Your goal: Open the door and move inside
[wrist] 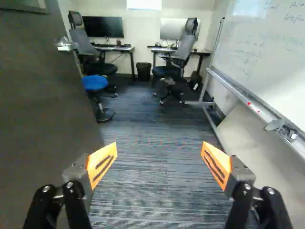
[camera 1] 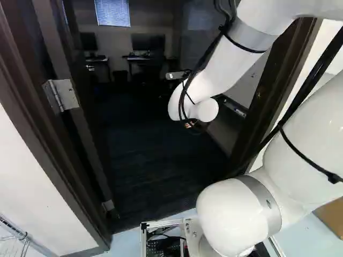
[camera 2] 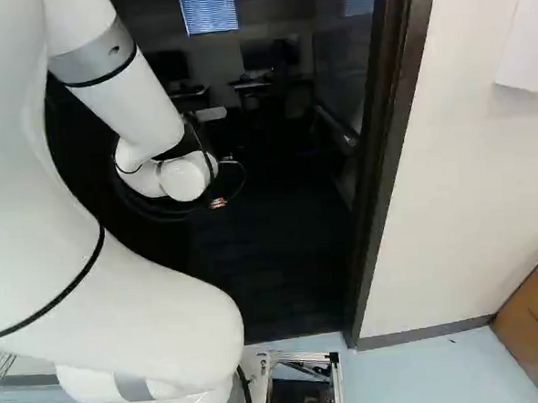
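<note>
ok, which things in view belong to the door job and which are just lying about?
Job:
- gripper
- open door
- door handle
- door frame

Just there:
- blue stool
- office chairs
- wastebasket
- monitors
- whiteboard

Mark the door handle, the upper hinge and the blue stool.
Door handle (wrist: 66, 46): wrist view, on its metal lever.
Upper hinge (camera 1: 67, 95): left base view, on its metal plate.
Blue stool (wrist: 95, 82): wrist view, on its seat.
</note>
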